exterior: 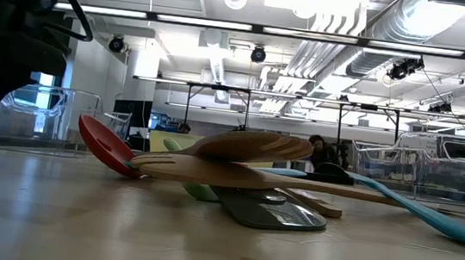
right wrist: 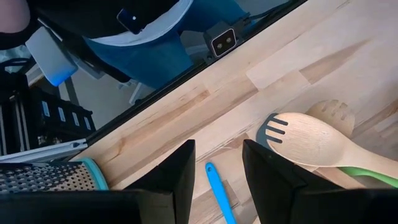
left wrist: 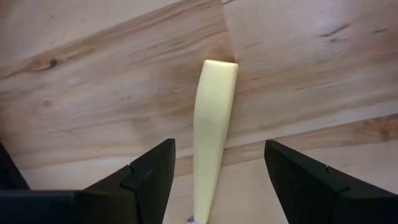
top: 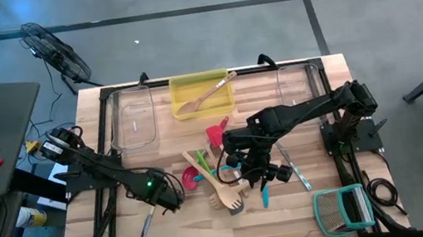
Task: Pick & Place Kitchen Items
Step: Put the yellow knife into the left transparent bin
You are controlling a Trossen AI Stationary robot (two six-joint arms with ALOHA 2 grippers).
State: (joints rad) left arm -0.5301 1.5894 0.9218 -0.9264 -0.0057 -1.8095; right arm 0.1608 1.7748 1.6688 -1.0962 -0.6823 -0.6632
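— Where the table's near edge runs, how much bare wood do you see?

— A fair stretch along the front of the table (top: 203, 229). The only things down there are the yellow-handled knife (top: 147, 224) toward the left and the teal-framed rack (top: 343, 209) in the near right corner, close to the edge.

— And the far edge?

— Crowded. Two clear bins (top: 134, 117) sit at the far corners with one yellow tray (top: 201, 95) between them, and one wooden spatula (top: 206, 94) lies slantwise in that tray.

— Where are the arms?

— The left gripper (left wrist: 217, 171) is low over the knife, fingers spread wide, the yellow handle lying on the wood between them with a gap on each side. The right gripper (right wrist: 217, 171) hovers over the pile in the middle, fingers parted with nothing between them and a blue utensil (right wrist: 221, 196) on the wood under the gap.

— Count the pile for me.

— Hard to be exact, since they overlap. From table height I make out one red spoon (exterior: 105, 144), one slotted wooden spoon (exterior: 252, 147) resting on top, one wooden fork (exterior: 202, 171), something green (exterior: 200, 191) underneath, one grey spatula (exterior: 272, 209) and one blue handle (exterior: 431, 216) trailing right. A metal knife (top: 293, 167) lies just right of the heap.
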